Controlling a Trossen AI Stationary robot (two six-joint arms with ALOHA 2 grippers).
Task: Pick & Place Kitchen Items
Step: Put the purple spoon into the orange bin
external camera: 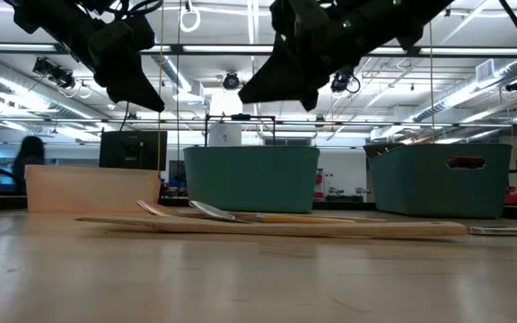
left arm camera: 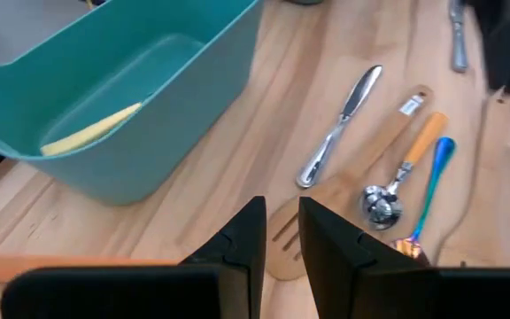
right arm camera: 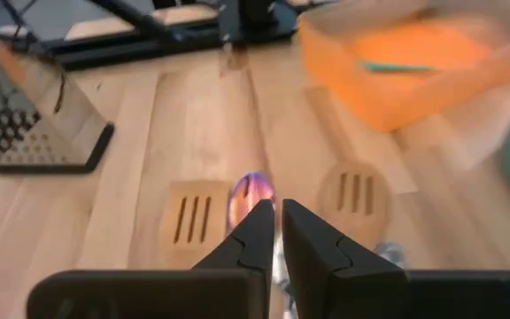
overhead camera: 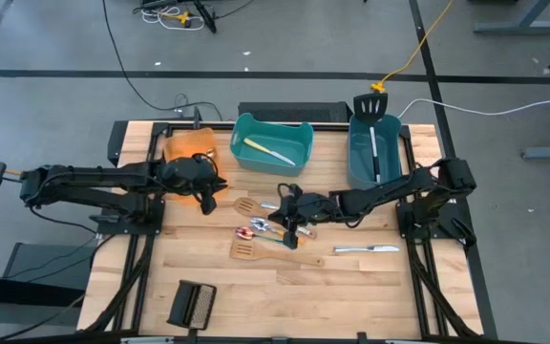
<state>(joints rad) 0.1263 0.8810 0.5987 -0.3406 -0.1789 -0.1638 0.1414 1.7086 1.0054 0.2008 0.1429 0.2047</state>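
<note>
Two wooden slotted spatulas (overhead camera: 246, 204) (overhead camera: 256, 251) lie flat at the table's middle. Small spoons (overhead camera: 258, 229) lie between them, a silver knife (overhead camera: 267, 206) lies beside them and another (overhead camera: 366, 249) lies to the right. My right gripper (overhead camera: 289, 215) hovers above this cluster, shut and empty; its wrist view shows an iridescent spoon bowl (right arm camera: 251, 190) past the fingertips. My left gripper (overhead camera: 203, 191) hangs by the orange bin (overhead camera: 187, 148), nearly shut and empty, with the utensils (left arm camera: 383, 199) ahead of it. A black slotted spatula (overhead camera: 370, 105) sticks out of the right teal bin (overhead camera: 356, 158).
The middle teal bin (overhead camera: 299, 143) holds a pale yellow utensil (overhead camera: 267, 151). The orange bin holds a teal item (right arm camera: 397, 66). A box grater lies near the front left. Bare wood stretches along the near edge. In the low view both grippers (external camera: 119, 63) (external camera: 285, 72) hang well above the table.
</note>
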